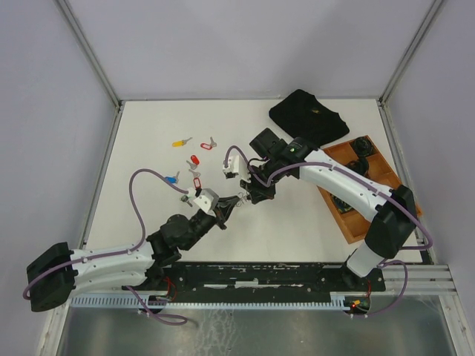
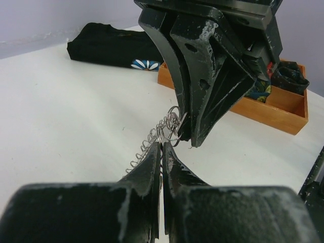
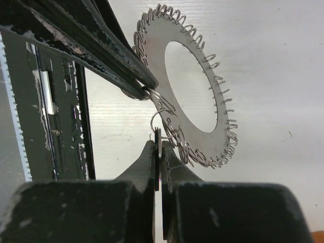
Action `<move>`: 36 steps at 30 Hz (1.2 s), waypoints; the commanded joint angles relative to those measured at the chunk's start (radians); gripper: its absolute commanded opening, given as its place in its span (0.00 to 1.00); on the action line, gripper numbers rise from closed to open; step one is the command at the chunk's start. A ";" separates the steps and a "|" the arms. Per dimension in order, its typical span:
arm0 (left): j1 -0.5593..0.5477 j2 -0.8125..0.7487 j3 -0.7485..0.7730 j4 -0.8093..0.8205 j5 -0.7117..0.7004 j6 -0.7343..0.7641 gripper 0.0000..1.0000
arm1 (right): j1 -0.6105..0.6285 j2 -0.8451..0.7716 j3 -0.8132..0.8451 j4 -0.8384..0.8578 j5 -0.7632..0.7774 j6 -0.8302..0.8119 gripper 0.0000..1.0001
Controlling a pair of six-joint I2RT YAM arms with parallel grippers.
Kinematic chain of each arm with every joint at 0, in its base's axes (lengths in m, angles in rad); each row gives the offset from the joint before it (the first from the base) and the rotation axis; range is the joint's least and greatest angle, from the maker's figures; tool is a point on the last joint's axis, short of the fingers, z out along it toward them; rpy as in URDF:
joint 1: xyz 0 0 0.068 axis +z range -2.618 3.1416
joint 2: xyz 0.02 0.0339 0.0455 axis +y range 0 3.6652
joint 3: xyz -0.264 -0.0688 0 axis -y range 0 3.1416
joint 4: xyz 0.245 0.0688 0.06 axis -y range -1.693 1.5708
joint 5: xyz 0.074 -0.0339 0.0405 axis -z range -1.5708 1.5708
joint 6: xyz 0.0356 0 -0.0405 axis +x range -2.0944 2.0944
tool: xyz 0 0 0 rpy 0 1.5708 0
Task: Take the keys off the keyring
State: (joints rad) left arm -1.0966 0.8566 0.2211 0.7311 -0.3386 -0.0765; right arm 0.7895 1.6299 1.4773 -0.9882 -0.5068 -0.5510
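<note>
The keyring (image 3: 152,45), a flat silvery ring fringed with wire loops, hangs in the air between my two grippers. My left gripper (image 2: 163,144) is shut on its rim; in the left wrist view the keyring (image 2: 151,139) shows edge-on. My right gripper (image 3: 159,144) is shut on a thin flat key (image 3: 159,132), seen edge-on, which hangs from a small split ring on the keyring. In the top view the left gripper (image 1: 234,204) and right gripper (image 1: 251,194) are close tip to tip, with the ring's wire loops showing between them. Loose keys lie on the table: yellow (image 1: 179,142), red (image 1: 195,159), blue (image 1: 172,179).
A black cloth bag (image 1: 308,119) lies at the back right. A wooden tray (image 1: 338,199) with dark coiled items stands along the right edge. Another red key (image 1: 197,183) and a grey one (image 1: 210,144) lie among the loose keys, left of the grippers.
</note>
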 commanded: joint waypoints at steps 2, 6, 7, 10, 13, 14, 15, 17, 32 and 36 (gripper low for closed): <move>-0.004 -0.007 -0.016 0.129 -0.060 0.066 0.03 | 0.002 -0.041 0.021 -0.004 0.047 -0.011 0.00; -0.006 -0.036 -0.041 0.134 -0.062 0.059 0.03 | 0.001 -0.049 0.022 -0.003 0.050 -0.011 0.00; -0.005 -0.041 -0.046 0.134 -0.059 0.056 0.03 | 0.001 -0.050 0.022 -0.002 0.045 -0.009 0.00; -0.005 -0.054 -0.058 0.125 -0.051 0.042 0.03 | -0.004 -0.054 0.022 0.000 0.027 -0.005 0.00; -0.005 -0.063 -0.068 0.124 -0.036 0.029 0.03 | -0.007 -0.053 0.023 0.000 0.017 0.000 0.00; -0.005 -0.064 -0.070 0.123 -0.030 0.027 0.03 | -0.008 -0.052 0.023 0.000 0.015 -0.001 0.00; -0.005 -0.065 -0.071 0.123 -0.024 0.025 0.03 | -0.007 -0.050 0.021 0.000 0.013 -0.002 0.00; -0.005 -0.065 -0.067 0.123 -0.016 0.024 0.03 | -0.007 -0.046 0.023 -0.002 0.002 -0.002 0.00; -0.005 -0.067 -0.046 0.072 0.003 -0.012 0.03 | -0.009 -0.055 0.030 -0.029 -0.062 -0.032 0.00; -0.004 -0.066 -0.041 0.064 0.016 -0.018 0.03 | -0.009 -0.055 0.031 -0.032 -0.062 -0.036 0.00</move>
State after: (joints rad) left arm -1.1019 0.8051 0.1558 0.7719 -0.3107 -0.0673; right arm 0.7895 1.6276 1.4773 -0.9943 -0.5453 -0.5659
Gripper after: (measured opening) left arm 0.043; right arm 0.027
